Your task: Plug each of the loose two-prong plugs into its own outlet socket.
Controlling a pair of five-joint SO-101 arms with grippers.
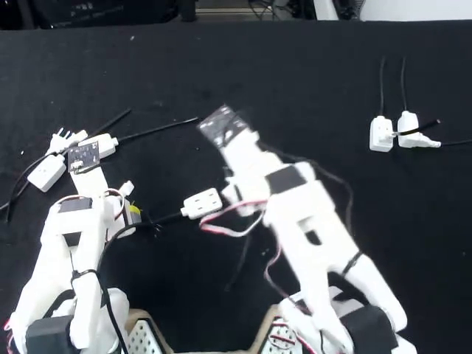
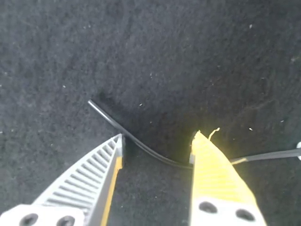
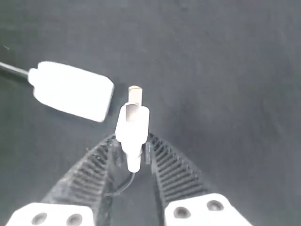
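Right gripper (image 3: 131, 141) is clamped on a white two-prong plug (image 3: 133, 123) at frame centre. It grips the plug by the body, likely so the prongs stay free to enter the outlet socket (image 3: 70, 96) just beside it, upper left. Left gripper (image 2: 158, 137) gapes open astride a black cable (image 2: 141, 146). Black cloth covers the table (image 1: 310, 74). Pale strip (image 1: 413, 9) beyond the table's far edge, top right.

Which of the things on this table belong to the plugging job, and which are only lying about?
Job things: held plug in the shut right gripper; near socket beside it; loose plug and left socket at the table's left; black cable under the open left gripper.
Lying about: black table cover; dark equipment behind the table.
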